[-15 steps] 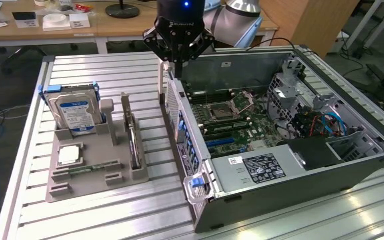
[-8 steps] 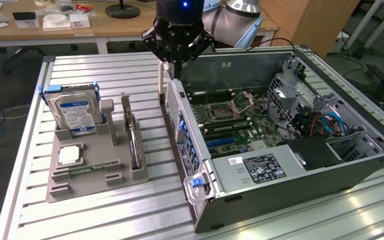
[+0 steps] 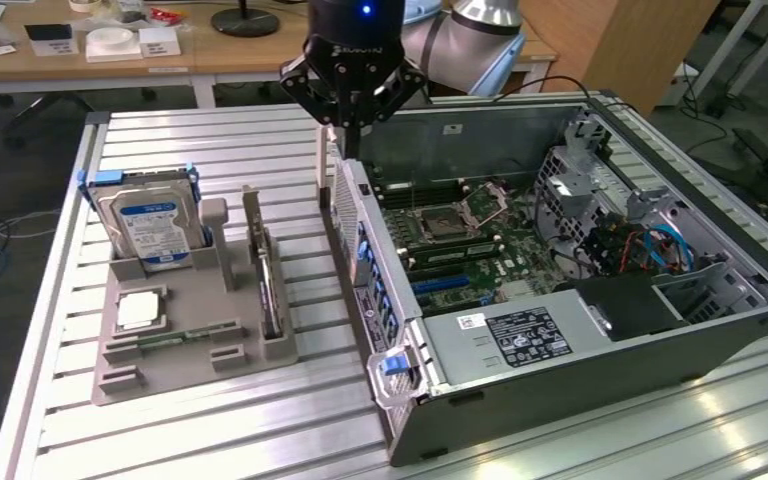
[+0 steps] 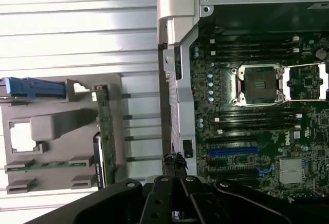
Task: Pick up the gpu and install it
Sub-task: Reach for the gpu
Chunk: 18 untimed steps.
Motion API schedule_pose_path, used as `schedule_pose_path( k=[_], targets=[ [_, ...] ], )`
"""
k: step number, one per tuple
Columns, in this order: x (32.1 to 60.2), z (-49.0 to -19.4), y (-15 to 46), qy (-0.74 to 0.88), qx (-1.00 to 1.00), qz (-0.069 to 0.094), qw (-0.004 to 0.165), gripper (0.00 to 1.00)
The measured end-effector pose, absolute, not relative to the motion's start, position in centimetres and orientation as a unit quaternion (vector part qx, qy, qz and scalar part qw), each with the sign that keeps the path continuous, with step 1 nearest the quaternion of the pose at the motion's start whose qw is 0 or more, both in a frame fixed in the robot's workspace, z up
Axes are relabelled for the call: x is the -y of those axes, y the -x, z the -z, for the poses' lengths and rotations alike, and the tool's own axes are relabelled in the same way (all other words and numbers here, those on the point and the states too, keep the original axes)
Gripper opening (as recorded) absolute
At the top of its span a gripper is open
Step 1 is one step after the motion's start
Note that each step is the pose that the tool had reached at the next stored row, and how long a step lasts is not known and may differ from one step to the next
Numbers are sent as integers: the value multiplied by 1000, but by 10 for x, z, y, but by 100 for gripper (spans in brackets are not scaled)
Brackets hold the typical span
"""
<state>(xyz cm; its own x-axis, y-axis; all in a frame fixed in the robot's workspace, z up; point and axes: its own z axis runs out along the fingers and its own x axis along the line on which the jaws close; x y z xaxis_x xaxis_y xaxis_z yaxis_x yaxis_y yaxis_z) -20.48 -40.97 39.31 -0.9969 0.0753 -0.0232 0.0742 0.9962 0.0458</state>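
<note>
Gripper (image 3: pixel 348 122) hovers upper centre over the computer case (image 3: pixel 598 385), jaws clenched empty; gpu (image 3: pixel 267 285) stands edge-up in its grey holder (image 3: pixel 171 345), centre left, ready for pinching.

gpu (image 3: pixel 269 295) partly hidden, computer case (image 4: pixel 177 8) cropped

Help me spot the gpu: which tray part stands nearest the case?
The thin card on edge, tray's side toward the case; hard drive and CPU sit farther.
</note>
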Motion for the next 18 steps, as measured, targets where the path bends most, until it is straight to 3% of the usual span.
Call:
schedule_pose_path(
  k=[18],
  targets=[
    [414,-393,213,-37,-999,-22,12,11]
  ],
)
